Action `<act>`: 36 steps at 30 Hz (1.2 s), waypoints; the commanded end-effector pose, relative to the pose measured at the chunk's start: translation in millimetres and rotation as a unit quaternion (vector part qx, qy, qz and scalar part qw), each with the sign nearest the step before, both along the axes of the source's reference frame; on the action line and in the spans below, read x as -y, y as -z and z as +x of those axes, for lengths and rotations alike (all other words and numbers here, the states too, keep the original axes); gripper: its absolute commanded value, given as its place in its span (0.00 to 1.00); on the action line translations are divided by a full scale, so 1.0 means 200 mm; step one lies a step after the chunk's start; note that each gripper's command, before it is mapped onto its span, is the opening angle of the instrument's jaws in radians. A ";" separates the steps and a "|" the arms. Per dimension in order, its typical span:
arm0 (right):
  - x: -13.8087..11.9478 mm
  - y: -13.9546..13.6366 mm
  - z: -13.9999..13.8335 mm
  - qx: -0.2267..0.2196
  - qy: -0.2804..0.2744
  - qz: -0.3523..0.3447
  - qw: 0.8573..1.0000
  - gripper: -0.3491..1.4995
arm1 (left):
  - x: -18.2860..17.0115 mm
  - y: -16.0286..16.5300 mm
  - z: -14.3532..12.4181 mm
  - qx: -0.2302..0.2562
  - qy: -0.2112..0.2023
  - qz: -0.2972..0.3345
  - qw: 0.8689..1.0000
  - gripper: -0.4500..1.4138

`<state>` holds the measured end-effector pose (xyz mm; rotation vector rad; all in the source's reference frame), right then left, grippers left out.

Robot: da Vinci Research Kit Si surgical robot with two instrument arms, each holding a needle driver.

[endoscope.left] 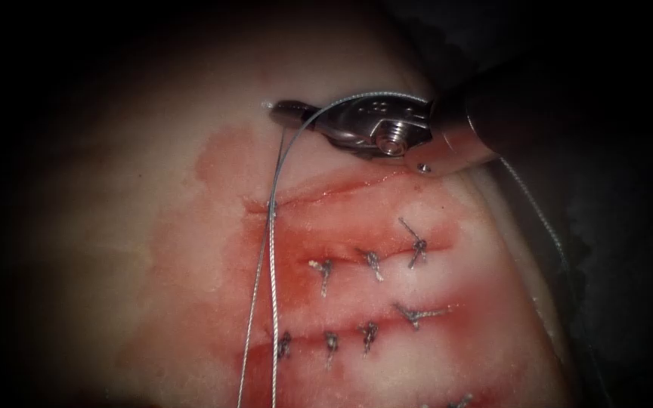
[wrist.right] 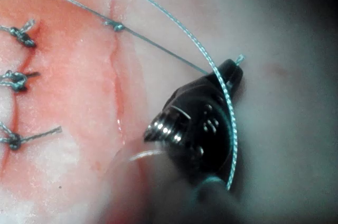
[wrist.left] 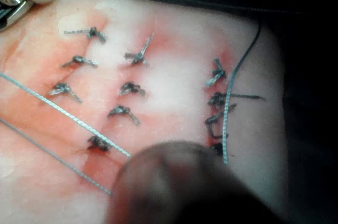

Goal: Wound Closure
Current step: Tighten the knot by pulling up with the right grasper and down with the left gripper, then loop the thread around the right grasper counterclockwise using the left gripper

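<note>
Your right tool [endoscope.left: 285, 113] lay nearest, its shaft entering from the right and tip pointing left, jaws pinched on the thread [endoscope.left: 272, 227]. The thread ran down from the jaws to a knot at the upper cut [endoscope.left: 319, 195] on the tissue [endoscope.left: 153, 249], then on toward the bottom edge.

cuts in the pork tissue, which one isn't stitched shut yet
The uppermost cut, nearest the right arm's tool, whose shut jaws hold the grey thread. It carries one knot at its left end; all three lower cuts have knot rows.
</note>
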<state>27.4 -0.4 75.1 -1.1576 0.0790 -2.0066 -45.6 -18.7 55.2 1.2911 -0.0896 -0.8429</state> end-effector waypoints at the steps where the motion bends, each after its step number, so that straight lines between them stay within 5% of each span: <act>1: -0.001 -0.002 0.003 -0.001 0.000 0.000 1.000 0.00 | -0.001 -0.002 -0.003 0.000 0.000 -0.001 1.000 0.00; 10: -0.003 -0.002 0.002 0.002 0.007 -0.008 1.000 0.00 | -0.001 0.000 -0.002 0.006 -0.003 -0.003 1.000 0.00; 13: -0.001 -0.001 0.002 -0.018 0.024 -0.002 1.000 0.00 | -0.008 0.003 0.001 0.011 0.014 -0.009 1.000 0.00; 15: 0.002 0.000 0.002 -0.023 0.035 -0.012 0.999 0.00 | -0.023 0.007 0.004 0.017 0.065 -0.023 0.998 0.00; 16: 0.004 0.001 0.003 -0.025 0.044 -0.033 0.998 0.08 | -0.031 0.008 0.006 0.024 0.088 -0.034 0.995 0.00; 17: 0.007 0.003 0.003 -0.036 0.046 -0.052 0.997 0.31 | -0.043 0.011 0.008 0.025 0.108 -0.036 0.993 0.00; 20: 0.013 0.011 0.003 -0.055 0.049 -0.095 0.993 0.75 | -0.069 0.015 0.013 0.038 0.152 -0.083 0.984 0.00; 28: 0.020 0.043 0.005 -0.070 0.043 -0.110 0.990 0.91 | -0.131 0.023 0.024 0.118 0.301 -0.190 0.927 0.00; 31: 0.022 0.052 0.008 -0.082 0.033 -0.120 0.989 0.87 | -0.150 0.031 0.024 0.184 0.413 -0.200 0.869 0.00; 36: 0.025 0.056 0.017 -0.094 0.013 -0.135 0.986 0.76 | -0.166 0.036 0.016 0.279 0.516 -0.196 0.786 0.00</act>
